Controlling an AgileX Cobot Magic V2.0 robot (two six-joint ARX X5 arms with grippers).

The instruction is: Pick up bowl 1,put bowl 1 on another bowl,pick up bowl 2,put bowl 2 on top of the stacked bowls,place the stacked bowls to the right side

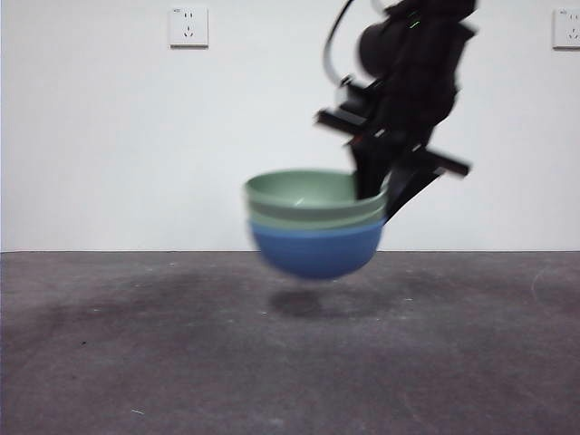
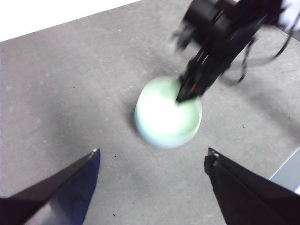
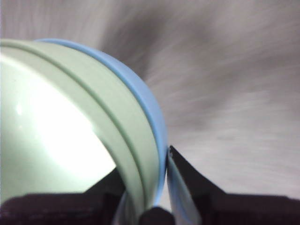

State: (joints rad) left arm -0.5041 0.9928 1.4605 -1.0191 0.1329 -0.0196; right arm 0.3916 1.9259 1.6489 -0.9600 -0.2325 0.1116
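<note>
A: From the front, what is seen?
B: The stacked bowls (image 1: 315,222) are held clear above the table (image 1: 136,362), their rim pinched by the right gripper (image 1: 385,195).
A: And from the wrists?
B: The left gripper (image 2: 152,159) is spread, empty. Stacking is judged done; only setting down at the right is left.

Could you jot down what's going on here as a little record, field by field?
Held item: the stacked bowls, two pale green nested in a blue one
Position: off the table, shadow underneath
Holder: right gripper, clamped on the stack's rim
Other arm: left gripper, open, holding nothing, looking down on the stack
Image quality: motion blur
</note>
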